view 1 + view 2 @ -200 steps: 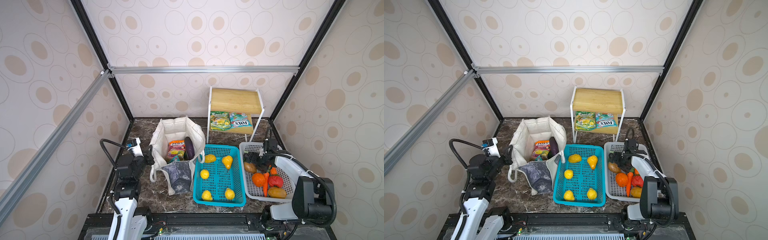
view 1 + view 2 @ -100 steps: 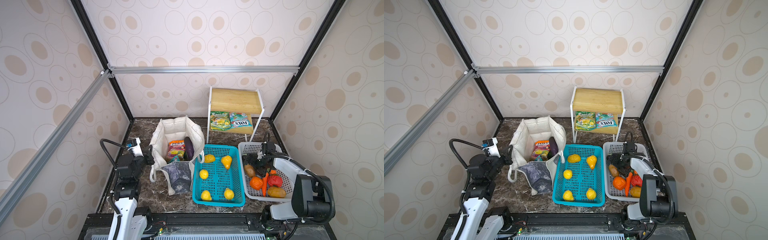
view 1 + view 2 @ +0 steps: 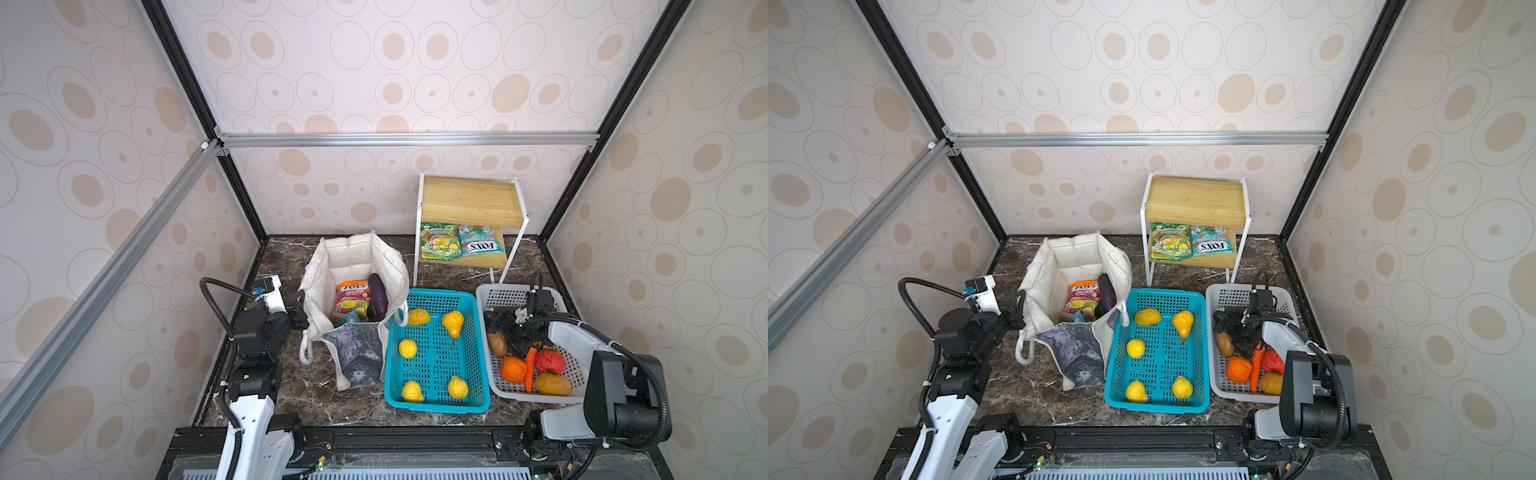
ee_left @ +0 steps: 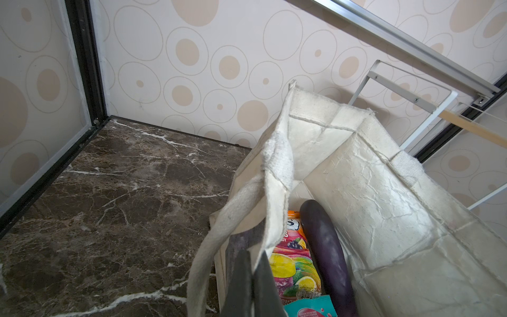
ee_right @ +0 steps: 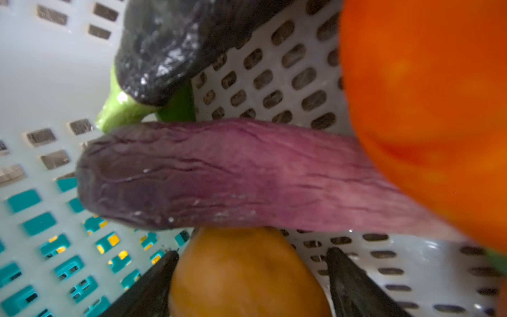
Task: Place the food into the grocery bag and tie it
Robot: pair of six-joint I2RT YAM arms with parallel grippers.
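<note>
The step in hand looks like picking the potato [image 5: 247,277] out of the white basket [image 3: 505,294] for the bag [image 3: 349,259]. The right gripper [image 5: 252,251] is down in that basket with its jaws spread to either side of the potato. Whether the pads already bite, I cannot tell. In a top view the potato [image 3: 497,344] lies at the basket's 9 o'clock side. An eggplant [image 5: 233,175] lies crosswise just past the fingertips, touching the potato, with an orange [image 5: 425,109] crowding in beside it. A good grip would take the potato across its middle, with the tips kept short of the eggplant so it is not dragged along. The lift should go straight up until the basket wall is cleared. The carry then runs toward 9 o'clock, over the teal basket [image 3: 436,301], to the bag's open mouth. The left gripper [image 4: 253,260] is pressed together on the bag's rim beside a handle, at the bag's 8 o'clock. It should hold that edge out and steady so the mouth does not sag. The potato is best released low, beside the packet [image 3: 352,297] lying in the bag, since it is round and could roll or tip the soft wall.
</note>
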